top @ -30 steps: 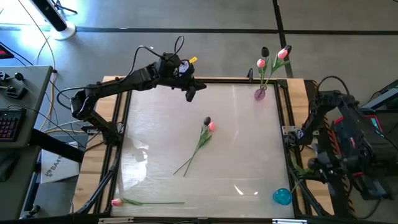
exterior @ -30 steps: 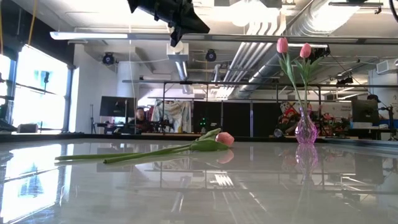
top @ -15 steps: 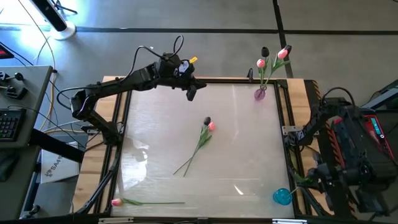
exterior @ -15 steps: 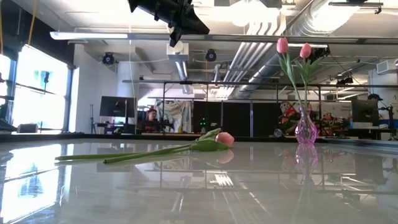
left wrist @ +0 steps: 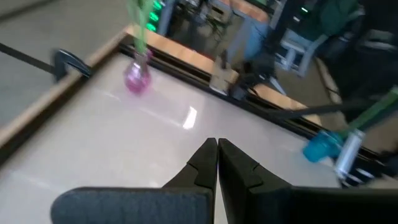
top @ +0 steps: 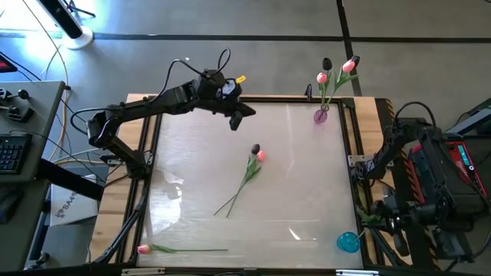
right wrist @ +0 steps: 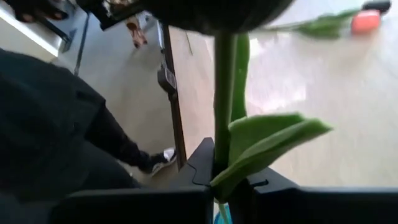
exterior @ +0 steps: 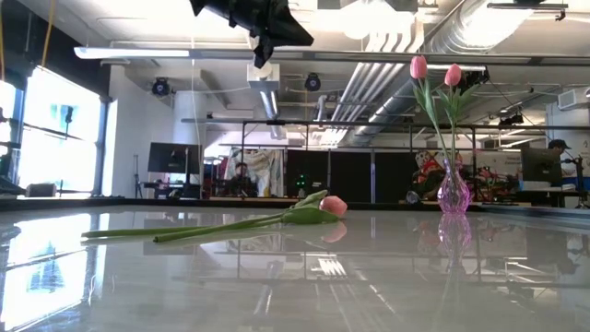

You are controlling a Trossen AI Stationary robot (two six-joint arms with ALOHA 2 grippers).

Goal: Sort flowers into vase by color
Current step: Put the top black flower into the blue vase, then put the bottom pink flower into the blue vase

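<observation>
Two flowers (top: 247, 172), one pink-headed and one dark-headed, lie together mid-table, also seen in the low view (exterior: 304, 214). Another pink flower (top: 180, 249) lies along the near edge. A pink vase (top: 321, 115) at the far right holds several flowers. A blue vase (top: 347, 242) stands at the near right corner. My left gripper (top: 238, 119) hangs shut and empty over the far part of the table. My right gripper (top: 374, 221) is by the table's right edge, beside the blue vase, shut on a green-stemmed flower (right wrist: 224, 93). My right gripper pinches the flower's stem (right wrist: 219, 152) between its two fingers, just where a green leaf (right wrist: 267, 140) branches off. The stem runs on from the fingers toward a dark shape at its far end. Which end of the flower that is, I cannot tell.
A dark frame rail (top: 359, 165) borders the table on the right, next to my right arm. The pink vase (left wrist: 135, 74) and the blue vase (left wrist: 320, 148) both show ahead of my left gripper (left wrist: 217, 158). A person sits in the room far behind the table.
My right arm has shifted a little by the table's right edge and its wrist has rolled, still with the flower. The flowers on the table and both vases have stayed where they were.
</observation>
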